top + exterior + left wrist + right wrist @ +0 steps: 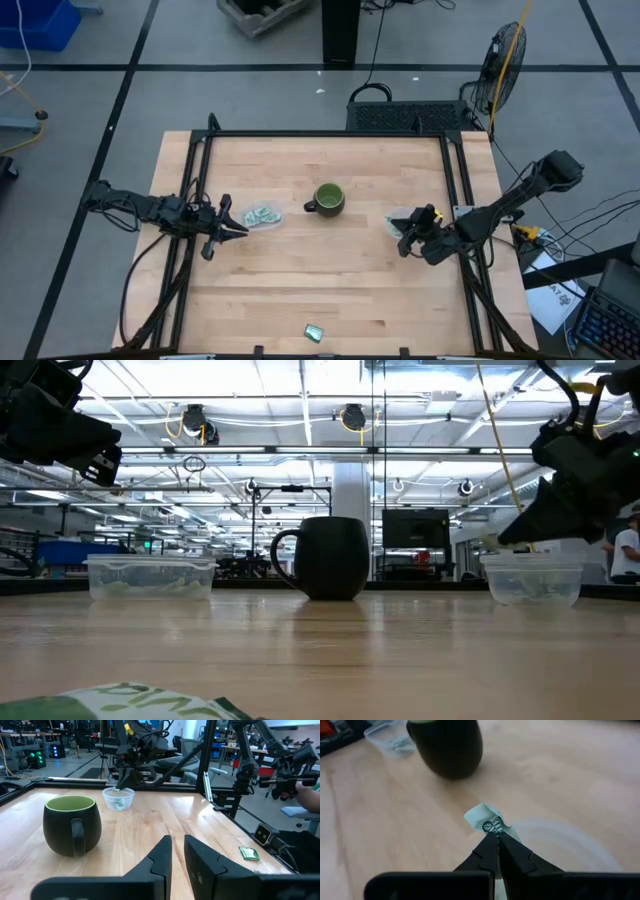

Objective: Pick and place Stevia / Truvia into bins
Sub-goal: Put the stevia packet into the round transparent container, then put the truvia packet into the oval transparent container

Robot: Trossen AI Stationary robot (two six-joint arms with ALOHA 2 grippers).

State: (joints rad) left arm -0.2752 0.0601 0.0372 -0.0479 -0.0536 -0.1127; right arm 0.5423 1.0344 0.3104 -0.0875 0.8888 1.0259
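Loose packet [130,702] lies nearest — mug [329,199] stands mid-table; right pincer [497,836] shut on a packet [487,820], left pincer [177,840] slightly parted, empty.

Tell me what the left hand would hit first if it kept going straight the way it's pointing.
Probably nothing close: the left hand points over bare wooden table, passing beside the dark green ceramic mug. Depth is hard to judge.
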